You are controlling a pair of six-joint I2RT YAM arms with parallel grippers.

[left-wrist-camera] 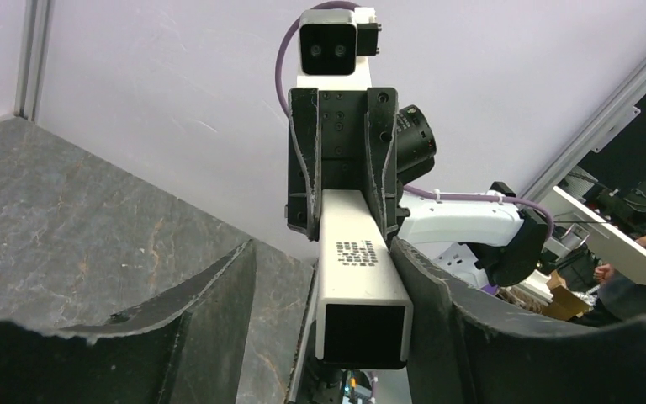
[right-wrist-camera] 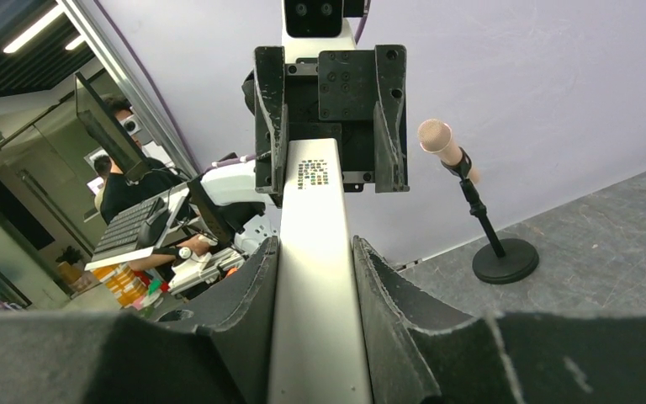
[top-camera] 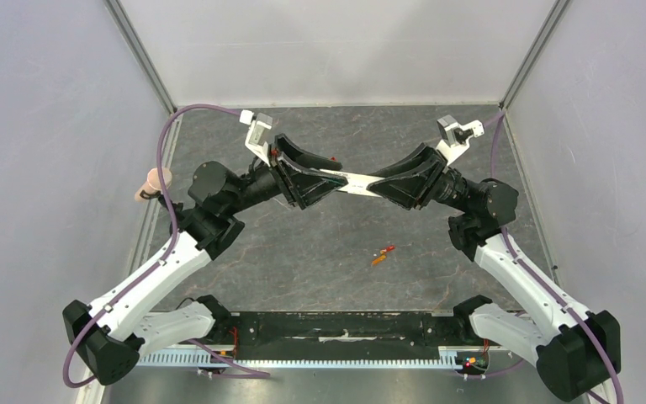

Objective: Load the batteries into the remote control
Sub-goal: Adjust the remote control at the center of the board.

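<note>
Top external: remote control (top-camera: 355, 181) midair, centred.

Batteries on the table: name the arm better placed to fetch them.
Left. The left gripper stands open around the remote control; the right gripper clamps it, so left is probably free for the batteries.

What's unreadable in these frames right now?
- Batteries, top view: too small to count or read their ends.
- Remote, top view: ends covered by left end effector and right end effector.
- Battery recess: in no view; wrist views show only a labelled face and one dark end.
</note>
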